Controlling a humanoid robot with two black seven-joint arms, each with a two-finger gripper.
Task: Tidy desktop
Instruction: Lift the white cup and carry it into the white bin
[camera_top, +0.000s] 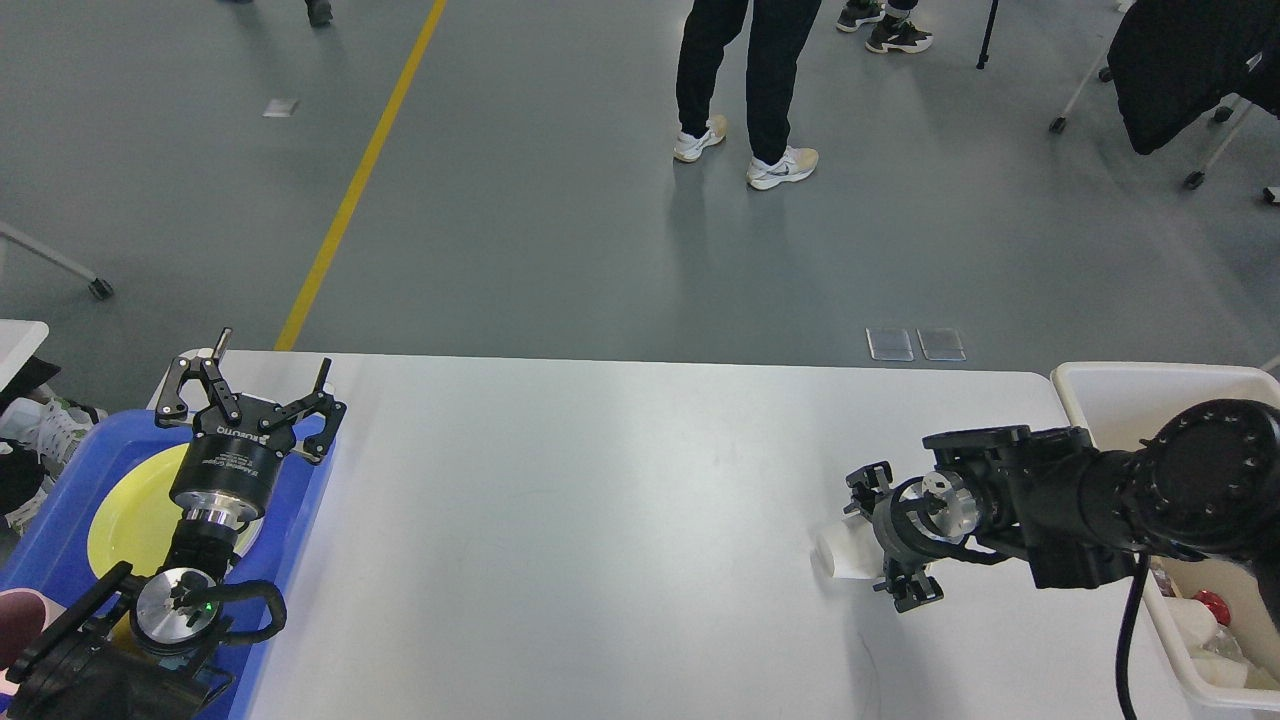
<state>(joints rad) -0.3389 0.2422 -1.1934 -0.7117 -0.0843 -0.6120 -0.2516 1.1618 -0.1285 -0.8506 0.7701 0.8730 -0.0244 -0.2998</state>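
The white desktop (600, 520) spans the view. A white paper cup (838, 552) lies on its side on it at the right. My right gripper (886, 537) reaches in from the right, its two fingers spread wide above and below the cup's near end; the jaws look open around it. My left gripper (265, 372) is open and empty, pointing away from me above the far edge of a blue tray (60, 540) at the left.
A yellow plate (130, 510) lies in the blue tray, partly hidden by my left arm. An off-white bin (1130, 395) with rubbish inside stands at the desktop's right end, under my right arm. A person stands on the floor beyond the desktop.
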